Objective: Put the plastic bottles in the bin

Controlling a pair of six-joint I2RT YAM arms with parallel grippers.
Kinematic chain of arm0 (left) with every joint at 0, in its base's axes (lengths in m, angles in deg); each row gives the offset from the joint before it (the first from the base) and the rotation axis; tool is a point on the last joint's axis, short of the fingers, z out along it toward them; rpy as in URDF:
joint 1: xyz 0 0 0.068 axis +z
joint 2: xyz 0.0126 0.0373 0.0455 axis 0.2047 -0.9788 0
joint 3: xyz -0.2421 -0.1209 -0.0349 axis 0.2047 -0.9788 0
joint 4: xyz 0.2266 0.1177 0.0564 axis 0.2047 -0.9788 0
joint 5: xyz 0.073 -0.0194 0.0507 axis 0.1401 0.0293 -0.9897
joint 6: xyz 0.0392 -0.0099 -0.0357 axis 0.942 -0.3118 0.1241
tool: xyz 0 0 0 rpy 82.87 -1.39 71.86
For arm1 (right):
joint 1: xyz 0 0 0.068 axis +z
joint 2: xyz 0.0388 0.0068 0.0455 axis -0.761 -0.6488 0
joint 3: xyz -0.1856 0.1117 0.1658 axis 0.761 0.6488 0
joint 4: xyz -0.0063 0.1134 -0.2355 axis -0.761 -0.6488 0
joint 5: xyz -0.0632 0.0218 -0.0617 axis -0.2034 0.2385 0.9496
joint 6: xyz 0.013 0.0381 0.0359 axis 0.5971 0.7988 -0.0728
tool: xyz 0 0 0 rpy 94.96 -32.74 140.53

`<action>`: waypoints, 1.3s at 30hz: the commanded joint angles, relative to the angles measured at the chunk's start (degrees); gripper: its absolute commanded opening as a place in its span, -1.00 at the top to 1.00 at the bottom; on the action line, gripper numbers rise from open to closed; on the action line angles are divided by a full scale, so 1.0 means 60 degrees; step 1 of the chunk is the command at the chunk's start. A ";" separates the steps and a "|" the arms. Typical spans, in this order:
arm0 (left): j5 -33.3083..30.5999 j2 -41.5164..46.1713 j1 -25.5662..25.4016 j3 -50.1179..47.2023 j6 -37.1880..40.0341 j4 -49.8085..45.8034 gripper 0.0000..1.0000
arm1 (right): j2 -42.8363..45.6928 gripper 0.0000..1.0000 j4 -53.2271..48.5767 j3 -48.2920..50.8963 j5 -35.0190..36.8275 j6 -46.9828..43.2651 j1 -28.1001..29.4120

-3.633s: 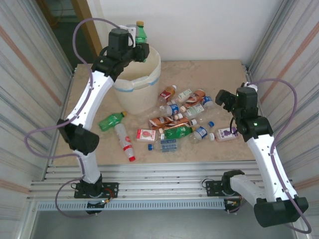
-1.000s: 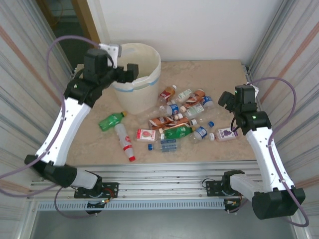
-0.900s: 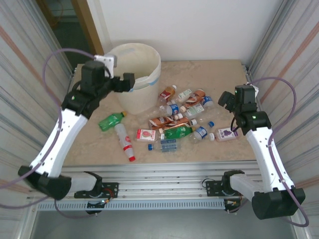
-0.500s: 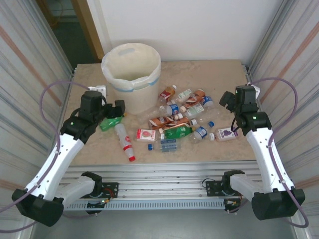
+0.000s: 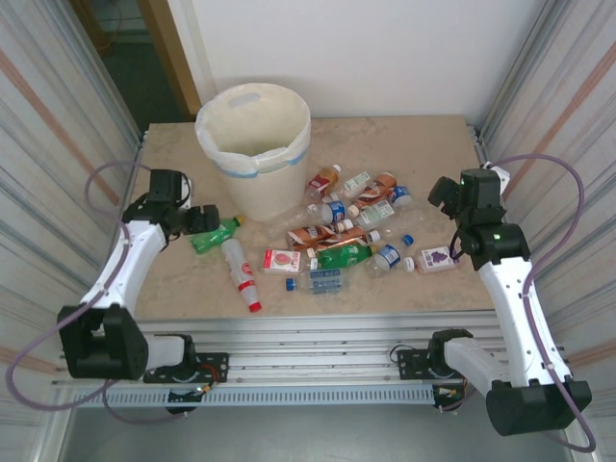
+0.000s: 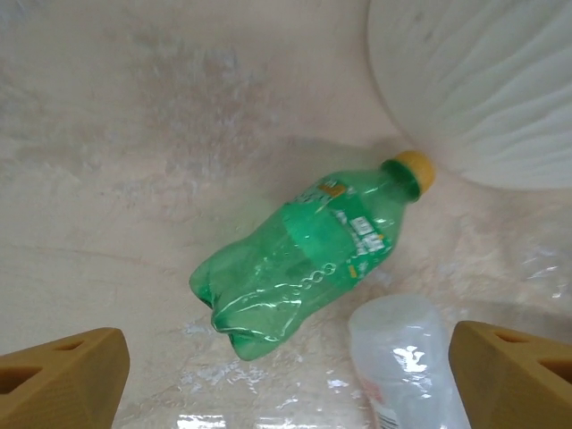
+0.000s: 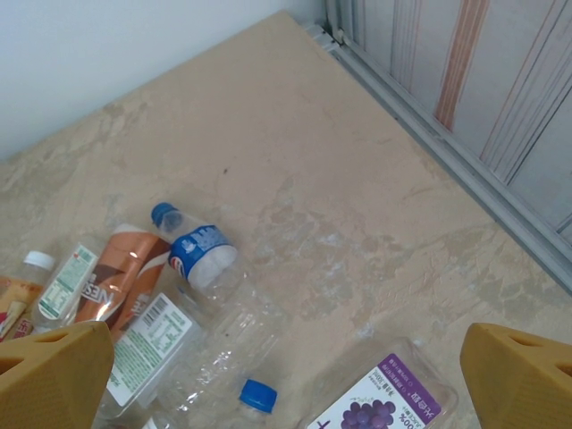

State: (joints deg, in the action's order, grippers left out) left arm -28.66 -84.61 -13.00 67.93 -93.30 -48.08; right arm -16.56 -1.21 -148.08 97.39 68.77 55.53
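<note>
1. The left gripper (image 5: pixel 199 219) (image 6: pixel 288 374) hung low over the table (image 5: pixel 404 144), its 2 fingers (image 6: pixel 63 374) spread wide and closed on nothing.
2. Straight ahead of it, between the lines of the fingers but touching neither, a green bottle (image 6: pixel 308 268) (image 5: pixel 217 234) lay on its side.
3. In the left wrist view that bottle's long axis ran diagonally: crumpled base toward the gripper's left finger, yellow cap (image 6: pixel 411 170) away and to the right.
4. The cap pointed at the bin (image 6: pixel 483 89) (image 5: pixel 255 183), which stood upright just beyond it; whether cap and wall touched, I could not tell.
5. Just inside the gripper's right finger lay a clear bottle (image 6: pixel 402 357) (image 5: pixel 241 269), its base beside the green bottle and its red cap toward the arms' bases.
6. The right gripper (image 5: pixel 438 192) (image 7: pixel 286 371) hovered with its fingers wide apart, holding nothing.
7. Ahead of it and to its left lay a clear bottle with a blue label (image 7: pixel 201 255), its blue cap pointing away.
8. A brown bottle (image 7: pixel 121 273) lay beside that one, farther left.
9. Near the gripper's right finger lay a bottle with a purple grape label (image 7: pixel 393 407) (image 5: pixel 438 258).
10. The blue cap (image 7: pixel 257 393) of another clear bottle sat between the fingers.
</note>
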 commanded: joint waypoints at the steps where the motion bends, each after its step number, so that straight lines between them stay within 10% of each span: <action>1: 0.0895 -0.0539 0.0238 0.0328 0.0945 -0.0237 -0.84 | 0.0090 -0.95 0.0021 0.0088 -0.0100 -0.0005 -0.0020; 39: 0.0203 -0.4323 0.0397 0.1683 0.1253 -0.0001 -0.77 | -0.0593 -0.95 -0.0059 -0.0118 -0.0263 -0.0050 0.0016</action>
State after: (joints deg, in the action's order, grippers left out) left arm -25.03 -109.13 -11.10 76.48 -84.82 -47.84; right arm -20.03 -1.23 -148.08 96.08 68.75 55.53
